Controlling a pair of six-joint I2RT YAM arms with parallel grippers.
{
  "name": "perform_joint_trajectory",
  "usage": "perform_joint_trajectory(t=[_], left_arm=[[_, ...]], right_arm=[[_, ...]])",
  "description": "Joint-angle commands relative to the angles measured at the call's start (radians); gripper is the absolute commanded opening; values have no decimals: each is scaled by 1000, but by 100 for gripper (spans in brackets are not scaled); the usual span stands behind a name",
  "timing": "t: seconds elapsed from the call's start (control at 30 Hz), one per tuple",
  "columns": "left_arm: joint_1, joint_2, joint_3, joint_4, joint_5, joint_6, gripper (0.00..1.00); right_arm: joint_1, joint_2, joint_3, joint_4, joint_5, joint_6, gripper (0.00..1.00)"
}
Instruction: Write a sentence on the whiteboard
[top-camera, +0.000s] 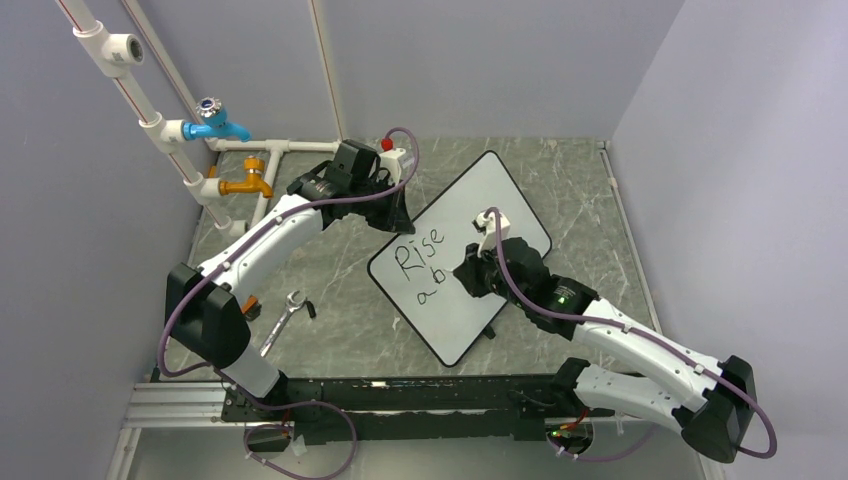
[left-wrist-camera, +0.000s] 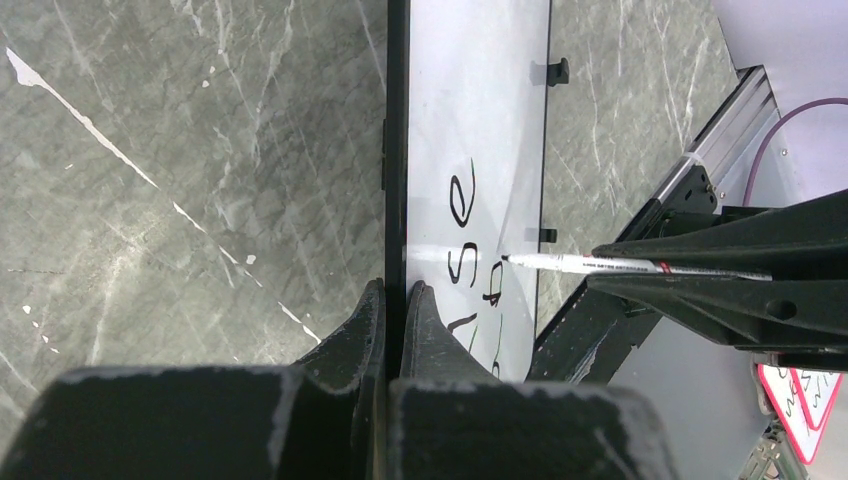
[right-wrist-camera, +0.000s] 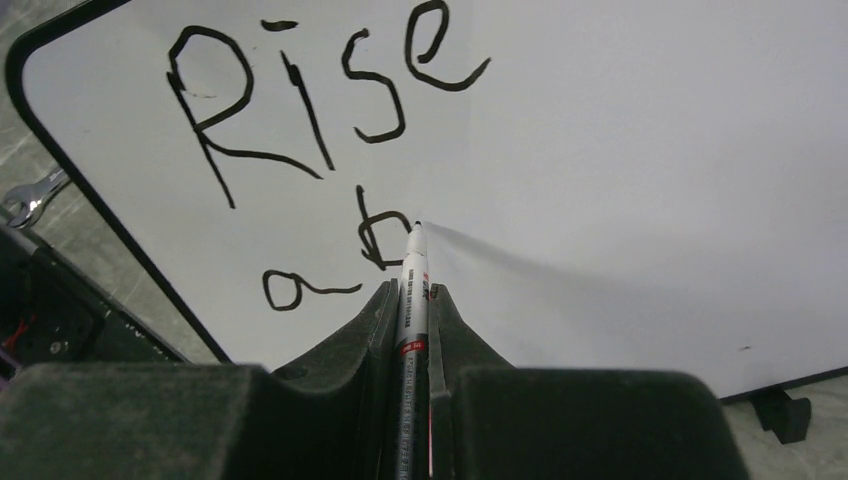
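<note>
Left pincer (left-wrist-camera: 395, 290) clenched on the flat white black-rimmed whiteboard (top-camera: 470, 200); right pincer (right-wrist-camera: 412, 295) grasps a white marker (right-wrist-camera: 413, 268); silver wrench (top-camera: 283, 320) near the grey surface's (top-camera: 345, 290) left edge.

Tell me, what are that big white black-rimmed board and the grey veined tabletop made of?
Large white rectangular board: likely a smooth, glossy coated panel; it gleams at a glancing angle. Grey veined tabletop: marble-look, fairly matte; real stone or printed laminate, I cannot tell.
</note>
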Motion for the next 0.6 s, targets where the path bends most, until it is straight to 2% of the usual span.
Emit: perform_joint_trajectory(t=[0.0, 0.57], left_arm=[[-6, -43, 2, 33, -74, 34, 0], [-7, -38, 4, 30, -76, 41, 0]], right_arm=[[-15, -15, 43, 18, 73, -20, 0], [-134, 34, 32, 82, -63, -18, 0]])
